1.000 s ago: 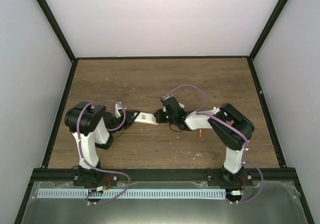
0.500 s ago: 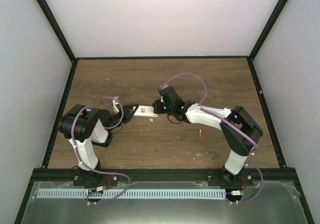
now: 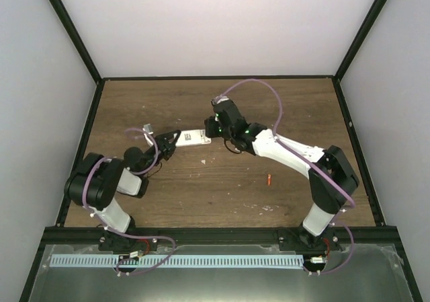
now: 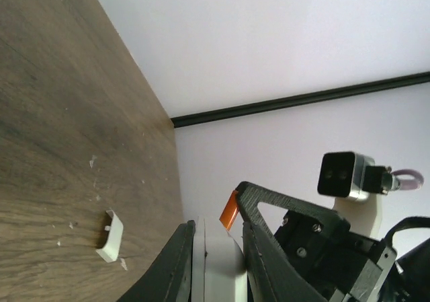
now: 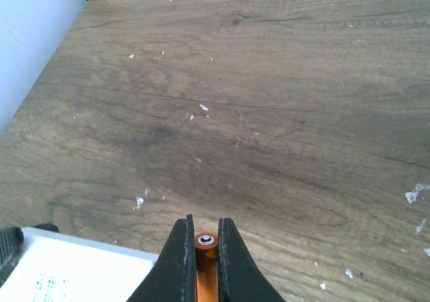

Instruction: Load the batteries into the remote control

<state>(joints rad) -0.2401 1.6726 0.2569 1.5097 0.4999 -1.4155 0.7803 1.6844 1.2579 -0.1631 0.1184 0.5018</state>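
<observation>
The remote control [image 3: 193, 138] is a flat white slab held off the table in my left gripper [image 3: 176, 141], left of centre. In the left wrist view the remote [image 4: 216, 265] sits clamped between the black fingers [image 4: 171, 261], my right gripper's orange battery [image 4: 230, 210] at the far end. My right gripper [image 3: 213, 130] hovers at the remote's right end, shut on one orange battery [image 5: 205, 251] whose metal tip points forward. The remote's white corner [image 5: 80, 275] shows at the lower left of that view. A second orange battery [image 3: 268, 179] lies on the table to the right.
A small plain white square piece [image 3: 203, 161] lies on the brown table to the right of the remote; it also shows in the left wrist view [image 4: 109, 236]. White walls and a black frame [image 3: 218, 78] bound the table. White specks dot the wood.
Both grippers have moved toward the far side of the table. The left one carried the remote up and back, and the right one followed with its battery, its arm stretching out.
</observation>
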